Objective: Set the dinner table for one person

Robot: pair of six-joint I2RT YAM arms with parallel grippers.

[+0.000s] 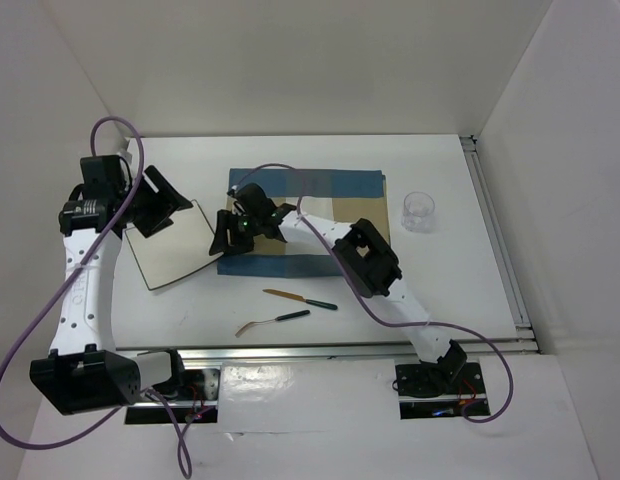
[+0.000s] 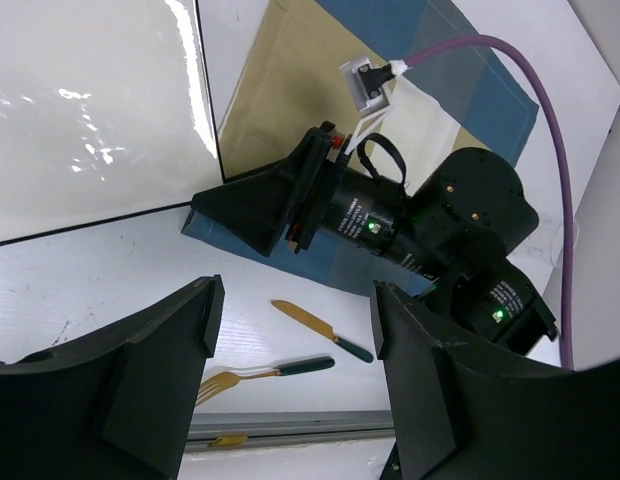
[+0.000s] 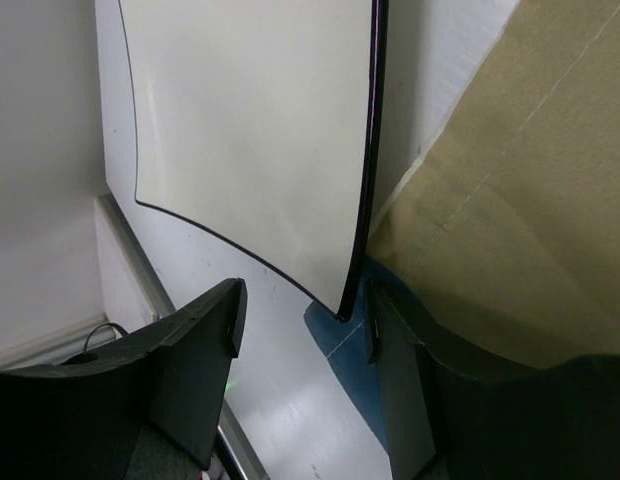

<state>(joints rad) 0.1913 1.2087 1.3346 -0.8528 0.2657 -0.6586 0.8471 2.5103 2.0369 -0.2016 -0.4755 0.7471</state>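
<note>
Two robot arms reach over the dinner table (image 1: 460,280), a plain white top that spreads beneath both tools and well beyond them to the right. The left gripper (image 1: 162,210) hangs at the far left corner of a white square plate (image 1: 170,248), its jaws spread wide with nothing between them. The right gripper (image 3: 303,298) comes in from the other side, low over the left edge of a blue-and-tan placemat (image 1: 350,183). Its two fingers stand apart on either side of the plate's near right corner, and that corner's dark rim sits just beside the right-hand finger; the wrist view shows no clamp on it. The plate lies on the table's left half, its right corner just reaching the placemat's edge. Both grippers work over the table's left and middle, leaving its right half to a small clear glass (image 1: 418,211) standing just beside the placemat's far right corner. Nearer the arms' bases, a gold-bladed knife (image 1: 300,299) and a gold fork (image 1: 273,321), both dark-handled, lie flat on the white surface in front of the placemat, close together and apart from either gripper.
</note>
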